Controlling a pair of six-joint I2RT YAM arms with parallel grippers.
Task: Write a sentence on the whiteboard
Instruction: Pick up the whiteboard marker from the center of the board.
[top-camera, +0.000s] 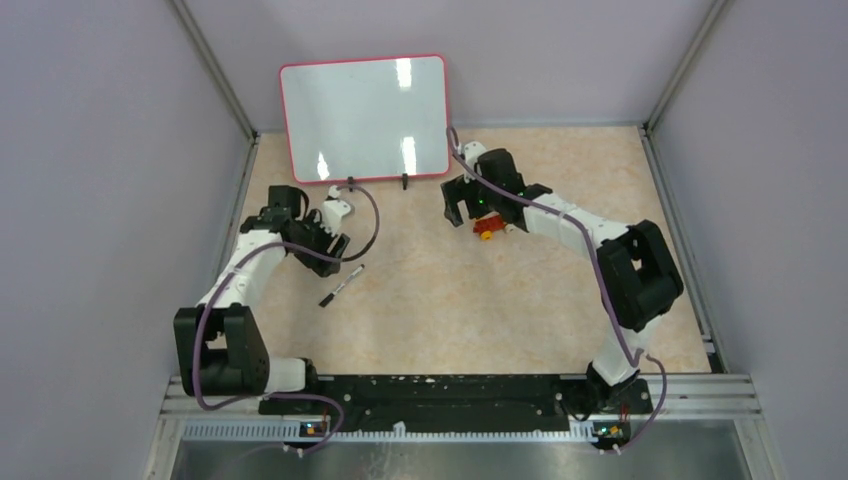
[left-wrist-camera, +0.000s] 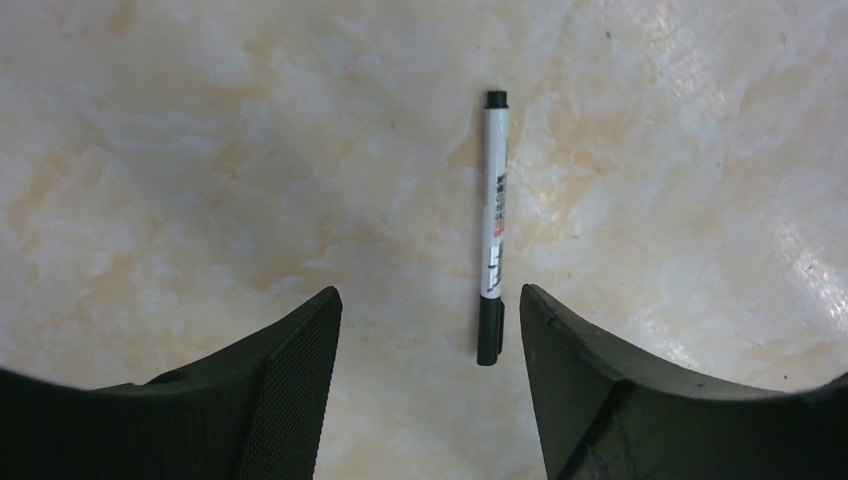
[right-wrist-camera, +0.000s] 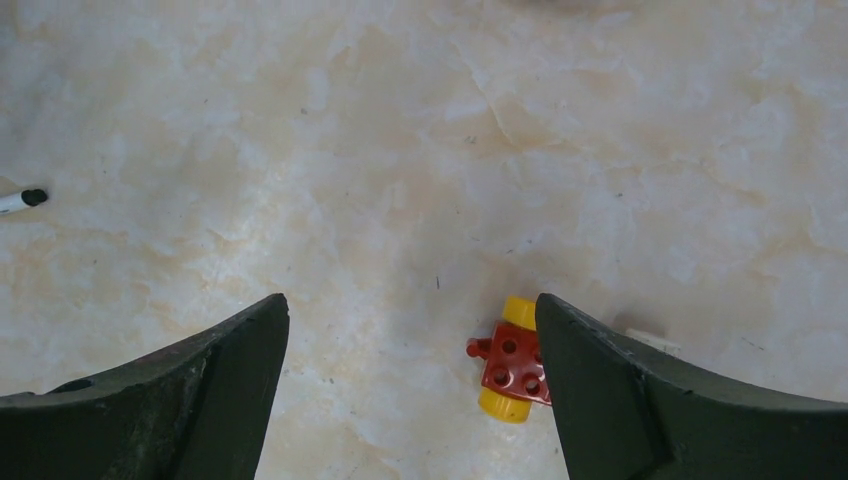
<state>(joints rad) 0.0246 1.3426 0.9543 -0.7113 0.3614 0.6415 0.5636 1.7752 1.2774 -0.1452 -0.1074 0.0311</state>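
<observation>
The whiteboard (top-camera: 365, 115) stands at the back of the table on two small black feet, its red-framed white face blank with only light glare. The sentence does not show on it. A black-and-white marker (top-camera: 341, 285) lies capped on the table; in the left wrist view the marker (left-wrist-camera: 493, 225) lies just ahead of my fingers, nearer the right one. My left gripper (top-camera: 334, 243) (left-wrist-camera: 430, 295) is open and empty above it. My right gripper (top-camera: 455, 208) (right-wrist-camera: 410, 300) is open and empty, hovering near the board's right foot.
A small red and yellow toy block (top-camera: 487, 230) (right-wrist-camera: 512, 368) lies on the table beside my right gripper's right finger. The marker's tip also shows at the left edge of the right wrist view (right-wrist-camera: 20, 200). Grey walls enclose the marbled tabletop (top-camera: 450, 300).
</observation>
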